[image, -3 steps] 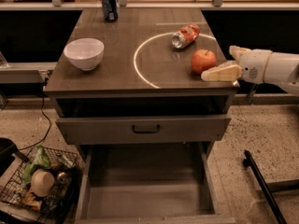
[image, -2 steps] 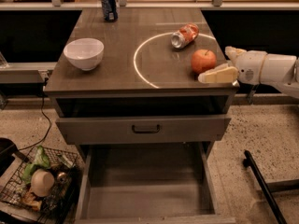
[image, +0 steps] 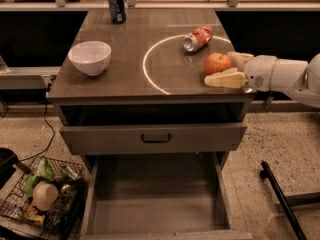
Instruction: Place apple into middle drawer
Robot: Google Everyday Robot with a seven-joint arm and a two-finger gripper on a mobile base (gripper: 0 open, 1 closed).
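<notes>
Red and round, the apple (image: 217, 62) sits on the right side of the cabinet top (image: 125, 79), near the crushed can (image: 198, 37). Your gripper (image: 220, 68) is there too, its fingers (image: 225, 79) spread with the apple between them. Close slowly on the apple's middle, then lift straight up before going down to the open middle drawer (image: 157, 209). The apple hides at most the tip of the far finger, and the arm is cut off.
</notes>
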